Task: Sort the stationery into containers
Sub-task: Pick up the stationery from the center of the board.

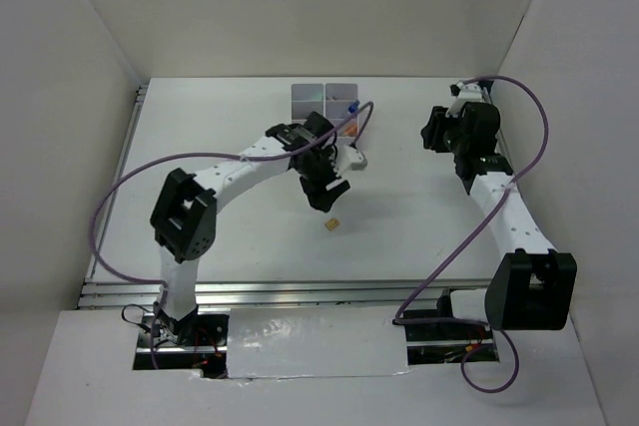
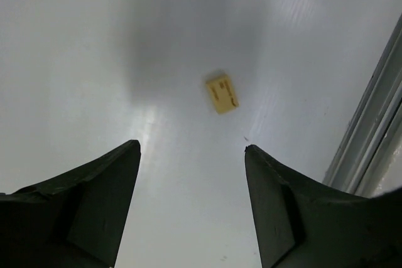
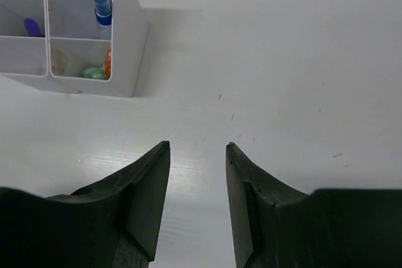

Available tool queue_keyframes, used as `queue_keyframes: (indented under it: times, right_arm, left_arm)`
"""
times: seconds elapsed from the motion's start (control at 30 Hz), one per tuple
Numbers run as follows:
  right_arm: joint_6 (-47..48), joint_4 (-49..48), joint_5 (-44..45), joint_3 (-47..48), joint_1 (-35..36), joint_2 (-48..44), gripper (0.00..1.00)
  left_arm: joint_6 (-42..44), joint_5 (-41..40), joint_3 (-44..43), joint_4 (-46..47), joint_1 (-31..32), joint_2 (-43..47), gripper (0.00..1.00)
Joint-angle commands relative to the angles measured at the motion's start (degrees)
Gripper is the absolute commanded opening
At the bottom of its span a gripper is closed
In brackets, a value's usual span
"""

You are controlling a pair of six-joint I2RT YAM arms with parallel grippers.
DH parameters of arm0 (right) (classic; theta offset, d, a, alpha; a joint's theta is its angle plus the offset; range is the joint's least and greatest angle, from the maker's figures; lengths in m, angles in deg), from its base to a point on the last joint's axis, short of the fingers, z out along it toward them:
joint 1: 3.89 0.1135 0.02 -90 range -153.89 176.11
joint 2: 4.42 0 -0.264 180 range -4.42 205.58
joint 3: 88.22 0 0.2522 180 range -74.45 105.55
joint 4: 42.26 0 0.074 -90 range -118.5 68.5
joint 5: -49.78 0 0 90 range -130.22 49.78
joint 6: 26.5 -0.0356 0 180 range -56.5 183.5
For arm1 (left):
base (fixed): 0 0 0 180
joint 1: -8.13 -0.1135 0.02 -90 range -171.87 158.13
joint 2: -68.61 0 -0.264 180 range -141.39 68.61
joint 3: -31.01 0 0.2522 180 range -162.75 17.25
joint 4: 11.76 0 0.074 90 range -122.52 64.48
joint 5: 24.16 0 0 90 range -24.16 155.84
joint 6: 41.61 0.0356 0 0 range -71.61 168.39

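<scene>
A tiny tan block (image 1: pixel 332 224) lies on the white table; it also shows in the left wrist view (image 2: pixel 222 93), ahead of the fingers. My left gripper (image 1: pixel 327 195) (image 2: pixel 191 149) is open and empty, hovering just behind the block. The white bins (image 1: pixel 327 107) (image 3: pixel 125 42) stand at the back, partly hidden by the left arm. They hold a white tube with blue cap (image 3: pixel 102 10), a purple marker (image 3: pixel 32 27), a green marker (image 3: pixel 93 73) and an orange marker (image 3: pixel 107 64). My right gripper (image 1: pixel 431 132) (image 3: pixel 198 145) is open and empty, right of the bins.
A metal rail (image 2: pixel 370 136) runs along the table's near edge. White walls enclose the table on three sides. Purple cables (image 1: pixel 120 187) loop from both arms.
</scene>
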Motion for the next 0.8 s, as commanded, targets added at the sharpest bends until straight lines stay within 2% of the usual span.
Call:
queue_keyframes:
  times: [0.0, 0.17, 0.57, 0.77]
  right_arm:
    - [-0.1, 0.6, -1.3, -0.5, -0.3, -2.5, 0.48]
    - [-1.0, 1.1, -2.0, -1.4, -0.9, -3.7, 0.48]
    - [-0.1, 4.3, -2.0, -3.2, -1.7, -6.5, 0.47]
    - [0.9, 6.0, -2.0, -3.1, -2.3, -7.3, 0.47]
  left_arm:
    - [-6.0, -7.9, -3.1, -11.9, 2.9, -8.3, 0.79]
    - [-11.2, -12.2, -4.3, -10.8, 5.4, -12.2, 0.76]
    - [-14.0, -14.1, -8.1, -9.2, 8.7, -16.5, 0.75]
    - [-17.2, -18.0, -4.5, -5.2, 11.7, -15.8, 0.7]
